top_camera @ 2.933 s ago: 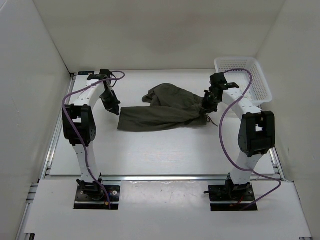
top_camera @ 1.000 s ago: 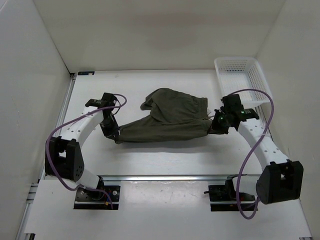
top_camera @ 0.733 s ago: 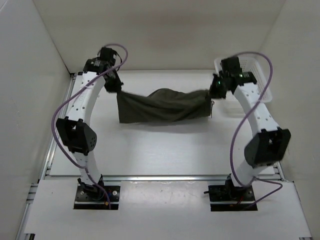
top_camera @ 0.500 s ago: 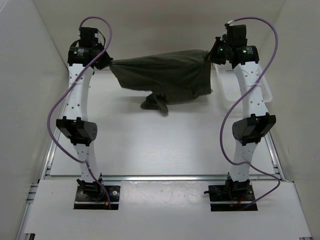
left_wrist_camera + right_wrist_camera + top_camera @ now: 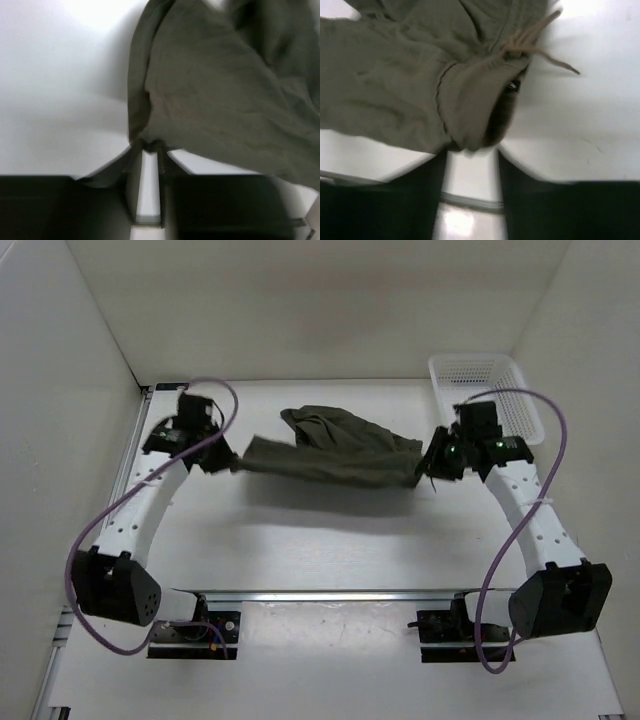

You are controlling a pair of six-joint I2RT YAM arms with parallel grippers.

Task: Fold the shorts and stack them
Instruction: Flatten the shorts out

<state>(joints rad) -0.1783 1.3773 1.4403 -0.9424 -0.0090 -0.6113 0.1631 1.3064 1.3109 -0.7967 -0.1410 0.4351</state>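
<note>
- Spans the back half of the table (image 5: 320, 560) with the shorts (image 5: 335, 455), dark olive-green cloth pulled sideways between 2 arms; throws a soft shadow on the white surface below the near edge; bunches into folds at the far left part.
- Pinches 1 corner of the cloth in the left gripper (image 5: 148, 150); jaws narrow, almost together, with only a thin bit of fabric caught at the tips and the rest fanning up and to the right.
- Meets the gathered waistband at the right gripper (image 5: 470, 152); jaws part-way apart, the rolled band lying right at the tips; cannot tell whether clamped or loose, since the view is blurred.
- Trails the drawstring cord (image 5: 527, 40) off the waistband, knotted strands pointing to the upper right, 1 thin end over the bare white surface.
- Stands in the back right corner, just behind the right arm: a white mesh basket (image 5: 485, 390), apart from the cloth.
</note>
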